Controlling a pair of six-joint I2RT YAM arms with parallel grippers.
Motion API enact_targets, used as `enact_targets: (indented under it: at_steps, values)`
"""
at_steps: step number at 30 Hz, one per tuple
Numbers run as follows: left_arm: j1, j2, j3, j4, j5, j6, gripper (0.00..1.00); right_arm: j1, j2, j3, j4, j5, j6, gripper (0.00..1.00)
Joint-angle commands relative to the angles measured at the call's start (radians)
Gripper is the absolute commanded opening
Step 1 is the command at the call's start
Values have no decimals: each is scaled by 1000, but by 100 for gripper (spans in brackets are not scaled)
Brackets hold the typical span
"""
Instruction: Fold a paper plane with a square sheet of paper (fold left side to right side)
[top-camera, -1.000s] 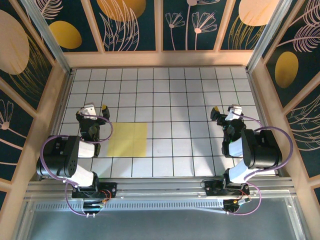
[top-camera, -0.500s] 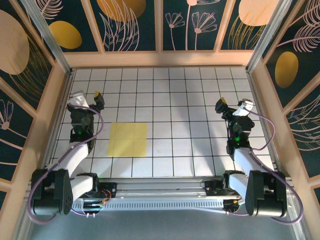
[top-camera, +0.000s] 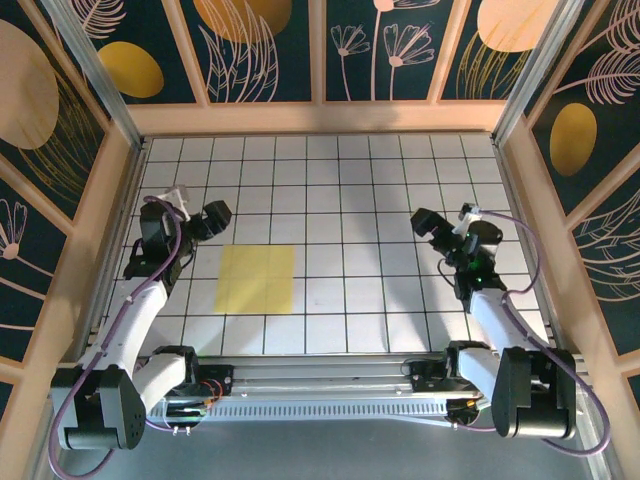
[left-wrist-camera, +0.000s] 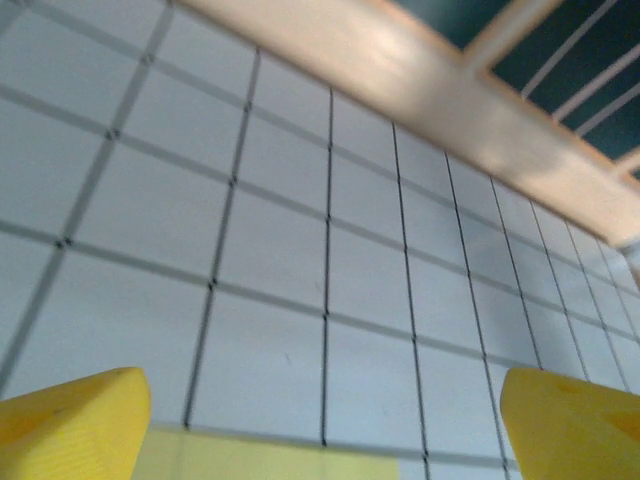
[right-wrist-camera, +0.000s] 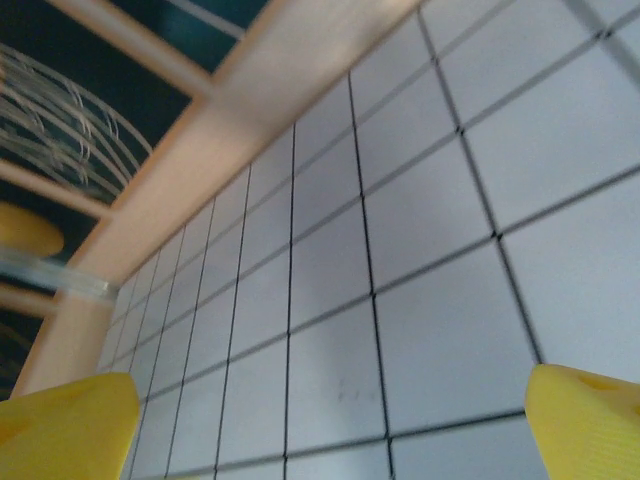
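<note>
Top view: your square sheet of paper (top-camera: 256, 280) lies flat and unfolded on the white grid table (top-camera: 340, 180), left of centre and nearer the front edge. You have the left gripper (top-camera: 197, 207) just past the sheet's far-left corner, not touching it, with the jaws spread wide and nothing in them. You have the right gripper (top-camera: 448, 222) well apart from the sheet on the right side of the table, also wide open and empty.

Left wrist: the yellow fingertips (left-wrist-camera: 70, 425) sit in the two bottom corners with a big gap between them. You can see a pale yellow strip of the sheet (left-wrist-camera: 270, 462) along the bottom edge between them (closer to the left tip, clear of both). Beyond that are bare tiles, then the wooden rail (left-wrist-camera: 400, 70) at the top.

Right wrist: same wide gap between its yellow tips (right-wrist-camera: 65, 425). You see only grid tiles between them, with nothing gripped, and the picture is a bit soft.
</note>
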Motion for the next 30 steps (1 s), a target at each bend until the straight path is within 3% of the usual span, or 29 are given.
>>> enact_targets:
  at_steps: [1, 4, 11, 30]
  values:
    - [-30, 23, -12, -146, 138, -52, 89, 59, 41, 57, -107, -91, 36, 99]
    - [-80, 85, -10, -167, 140, -33, 88, 135, 93, 108, -161, -51, 4, 99]
    - [-148, 256, -48, -54, 209, -94, 75, 259, 218, 201, -204, 23, -33, 99]
    - [-256, 532, -81, 40, 237, -145, 62, 293, 277, 263, -265, 111, -68, 99]
